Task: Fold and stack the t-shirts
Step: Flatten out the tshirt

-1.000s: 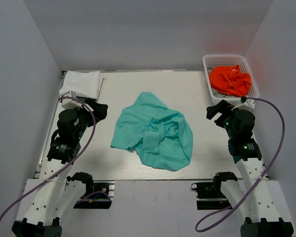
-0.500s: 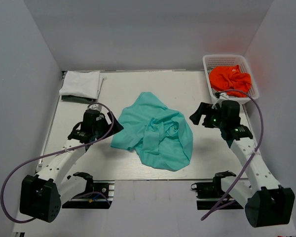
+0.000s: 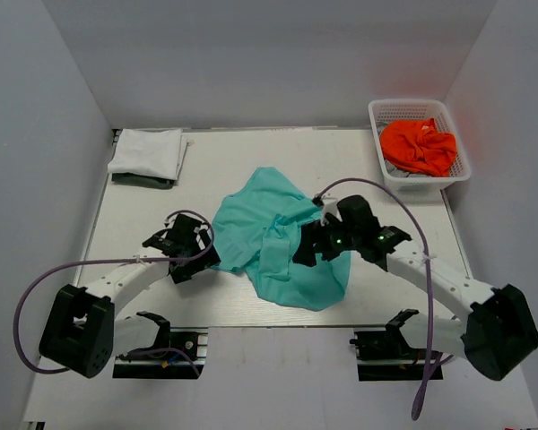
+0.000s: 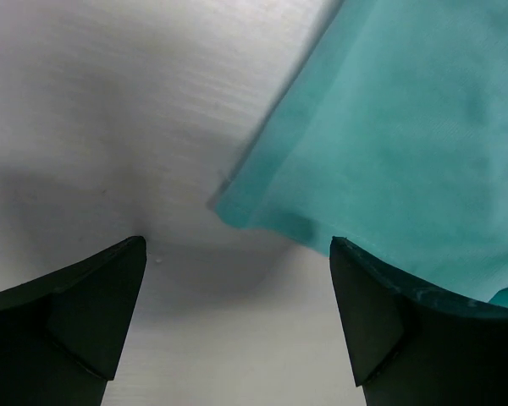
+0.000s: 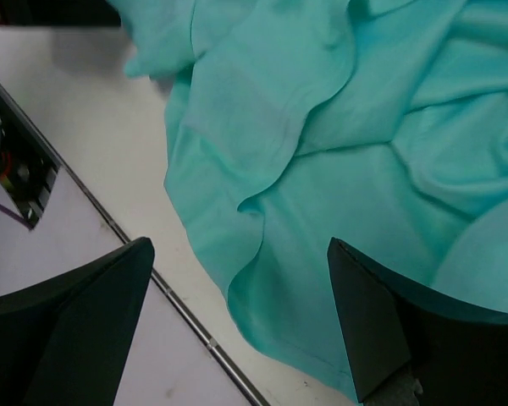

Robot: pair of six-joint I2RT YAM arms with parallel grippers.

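Note:
A crumpled teal t-shirt [image 3: 278, 237] lies in the middle of the table. My left gripper [image 3: 201, 257] is open and empty at the shirt's near left corner [image 4: 237, 199], low over the table, with that corner just ahead of the jaws. My right gripper [image 3: 307, 246] is open and empty, above the shirt's rumpled near right part [image 5: 305, 169]. A folded white t-shirt [image 3: 148, 152] lies on a dark one [image 3: 143, 179] at the far left corner. A bright orange t-shirt [image 3: 419, 146] is in the basket.
A white mesh basket [image 3: 386, 112] stands at the far right corner. The table's near edge with a metal rail [image 5: 195, 326] runs just below the teal shirt's hem. Grey walls close in the table on three sides.
Both arms have reached from their rest poses at the table's sides in to the teal shirt: the left to its near left corner, the right over its right part. The shirt has not moved.

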